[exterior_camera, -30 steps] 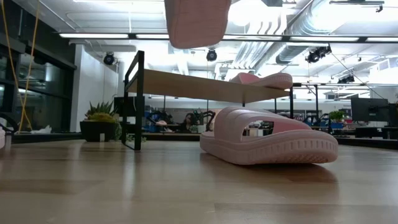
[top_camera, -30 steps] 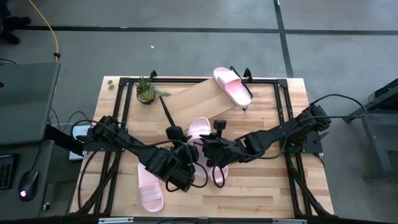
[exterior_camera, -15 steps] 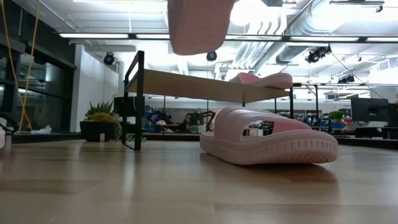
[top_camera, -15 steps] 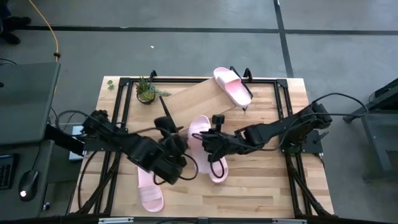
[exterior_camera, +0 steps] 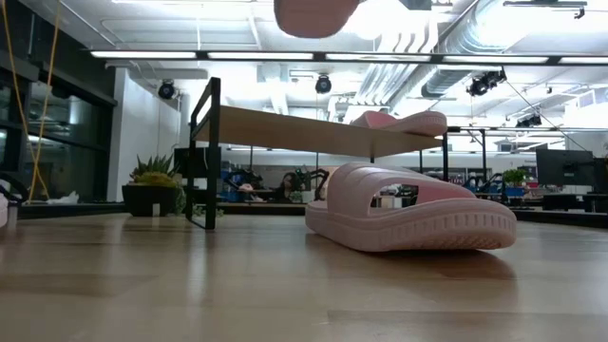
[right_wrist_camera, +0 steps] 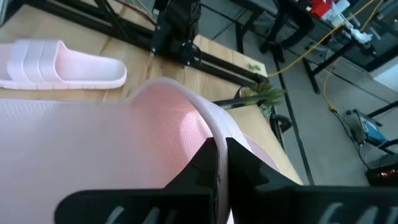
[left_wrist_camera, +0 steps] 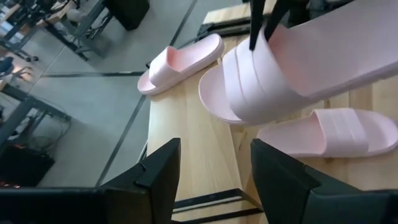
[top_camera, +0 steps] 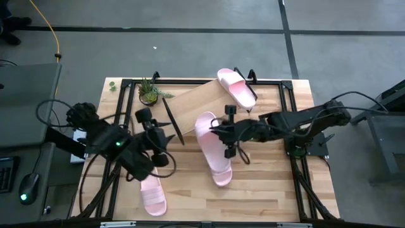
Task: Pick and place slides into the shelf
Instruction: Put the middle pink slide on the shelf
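One slide (top_camera: 211,130) lifted by right claw (top_camera: 223,135), shelf (top_camera: 199,101) near

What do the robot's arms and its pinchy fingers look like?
Both arms are dark, nearly black, built from chunky jointed sections with loose black cables looping alongside them. The left arm has a small green light on it. The left gripper ends in two flat, angular black fingers. The right gripper has the same flat black fingers.
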{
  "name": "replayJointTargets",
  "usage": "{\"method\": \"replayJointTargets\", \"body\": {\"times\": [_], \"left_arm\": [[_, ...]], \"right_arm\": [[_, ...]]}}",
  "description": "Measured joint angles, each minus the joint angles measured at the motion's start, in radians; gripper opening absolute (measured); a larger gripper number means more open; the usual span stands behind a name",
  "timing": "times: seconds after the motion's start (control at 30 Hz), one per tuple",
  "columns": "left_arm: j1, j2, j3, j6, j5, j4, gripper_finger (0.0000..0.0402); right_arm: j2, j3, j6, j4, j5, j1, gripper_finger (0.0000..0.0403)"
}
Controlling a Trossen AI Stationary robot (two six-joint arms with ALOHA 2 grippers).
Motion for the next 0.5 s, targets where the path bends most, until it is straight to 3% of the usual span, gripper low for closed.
{"method": "replayJointTargets", "body": {"times": [0.5], "left_arm": [[0.002,-0.163,0.0,0.035,-0.014,0.0,0.0179]], "right_arm": [[-0.165,-0.019,-0.094,-0.012,-0.249,-0.169,0.0]]}}
